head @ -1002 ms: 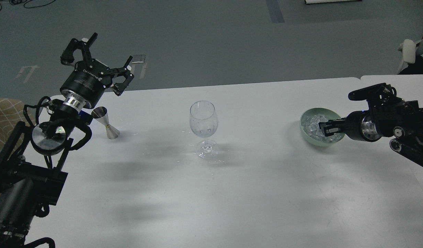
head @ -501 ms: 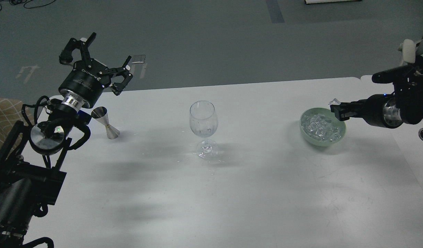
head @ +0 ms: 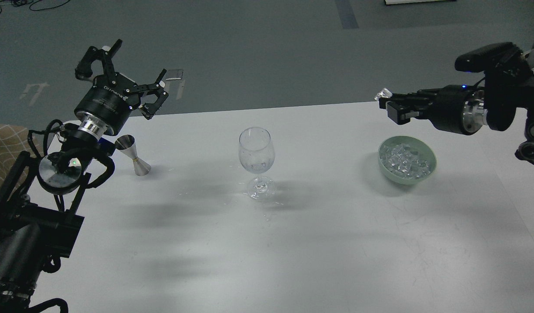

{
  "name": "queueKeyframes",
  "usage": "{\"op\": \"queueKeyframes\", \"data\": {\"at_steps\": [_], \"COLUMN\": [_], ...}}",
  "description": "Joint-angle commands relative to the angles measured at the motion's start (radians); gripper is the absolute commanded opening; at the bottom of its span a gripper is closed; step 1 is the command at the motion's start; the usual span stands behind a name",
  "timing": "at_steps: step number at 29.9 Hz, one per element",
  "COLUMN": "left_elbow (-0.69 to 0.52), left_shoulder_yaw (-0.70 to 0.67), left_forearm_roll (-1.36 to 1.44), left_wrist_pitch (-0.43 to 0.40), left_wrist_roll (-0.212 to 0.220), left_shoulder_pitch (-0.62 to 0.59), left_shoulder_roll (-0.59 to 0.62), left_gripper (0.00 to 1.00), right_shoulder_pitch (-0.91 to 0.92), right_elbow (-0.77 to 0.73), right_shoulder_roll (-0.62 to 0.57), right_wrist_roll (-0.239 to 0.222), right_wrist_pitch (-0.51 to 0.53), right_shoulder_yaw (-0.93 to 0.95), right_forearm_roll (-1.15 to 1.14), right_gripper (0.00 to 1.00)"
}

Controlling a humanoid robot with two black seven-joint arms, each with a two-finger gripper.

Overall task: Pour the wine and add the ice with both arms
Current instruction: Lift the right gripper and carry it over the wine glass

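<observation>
A clear stemmed wine glass (head: pixel 257 156) stands upright at the table's middle, with glinting bits low in its bowl. A pale green bowl (head: pixel 428 171) at the right holds many clear ice chunks (head: pixel 405 159). My right gripper (head: pixel 386 101) is raised above and behind the bowl, shut on one clear ice chunk (head: pixel 383 93) at its tips. My left gripper (head: pixel 123 69) is open and empty, raised at the far left above a steel jigger (head: pixel 134 155). No stream of wine shows.
The white table (head: pixel 267 243) has small droplets around the glass foot. Its far edge lies just behind the grippers, with grey floor beyond. A beige patterned cloth (head: pixel 1 143) shows at the left edge.
My right gripper rose out of the bowl with an ice chunk and moved up and left, toward the glass. My left arm stayed nearly still.
</observation>
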Motion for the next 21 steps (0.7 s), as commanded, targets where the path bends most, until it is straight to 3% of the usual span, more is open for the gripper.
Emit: {"op": "queueKeyframes", "data": {"at_steps": [1,7,12,21], "left_elbow": [0.0,-0.001,-0.001,-0.001], "left_shoulder_yaw": [-0.003,-0.017,-0.018,-0.03], "left_forearm_roll": [0.0,0.0,-0.003,-0.003], "left_wrist_pitch": [0.0,-0.002,-0.005,-0.005], "left_wrist_roll": [0.001,0.004,0.004,0.007], "left_shoulder_pitch": [0.003,0.005,0.006,0.006], "left_shoulder_roll": [0.002,0.026,0.053,0.054], "left_gripper": [0.98,0.98,0.98,0.98], "right_shoulder_pitch": [0.071,0.126,0.122,0.118], "right_elbow": [0.012,0.015,0.015,0.012], "right_shoulder_roll": [0.085,0.245,0.311,0.415], "right_wrist_roll": [-0.037,-0.088,-0.123,-0.137], "right_wrist_pitch": [0.001,0.003,0.004,0.009], "right_shoulder_yaw": [0.0,-0.007,-0.011,-0.063], "right_forearm_roll": [0.0,0.0,0.0,-0.009], "right_gripper": [0.18,0.19,0.19,0.18]}}
